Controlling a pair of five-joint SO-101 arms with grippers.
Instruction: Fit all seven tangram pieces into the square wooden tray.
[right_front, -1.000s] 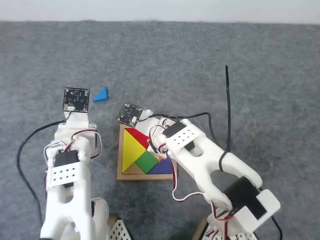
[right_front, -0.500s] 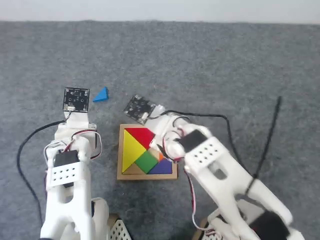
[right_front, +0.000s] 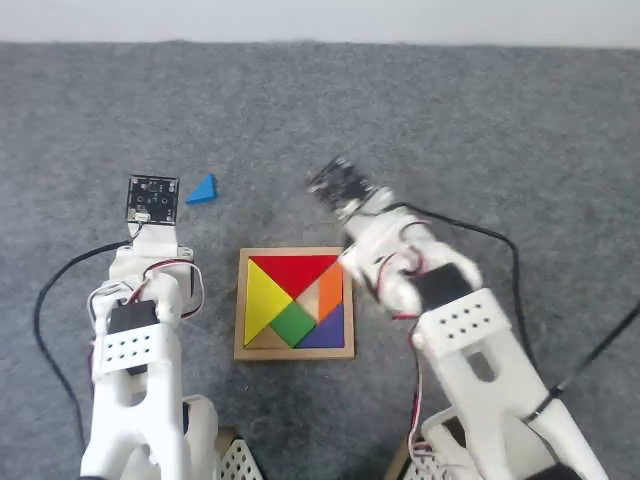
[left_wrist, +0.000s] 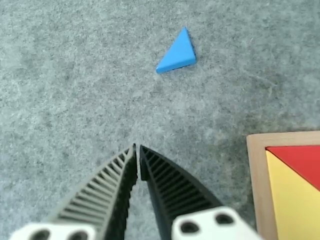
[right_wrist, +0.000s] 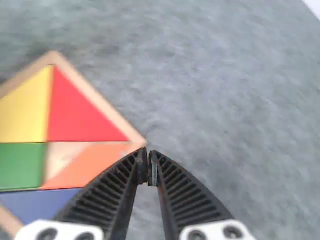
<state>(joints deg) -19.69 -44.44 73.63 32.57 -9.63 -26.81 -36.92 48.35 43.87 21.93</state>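
Observation:
The square wooden tray (right_front: 242, 340) lies between the arms. It holds a red triangle (right_front: 297, 270), a yellow triangle (right_front: 258, 300), a green square (right_front: 293, 322), an orange piece (right_front: 332, 290) and a dark blue piece (right_front: 325, 334). A small blue triangle (right_front: 203, 189) lies loose on the carpet, far-left of the tray. My left gripper (left_wrist: 137, 148) is shut and empty, a short way short of the blue triangle (left_wrist: 177, 52). My right gripper (right_wrist: 148, 152) is shut and empty, its tips over the tray rim (right_wrist: 100, 105) at a corner, beside the orange piece (right_wrist: 85, 170).
Grey carpet surrounds the tray on all sides. The left arm (right_front: 135, 340) stands left of the tray, the right arm (right_front: 440, 300) to its right, with black cables trailing from both. Bare wood shows in the tray's near-left corner (right_front: 262, 341).
The right arm has swung off the tray toward the far right, uncovering the pieces. The left arm and the blue triangle have stayed put.

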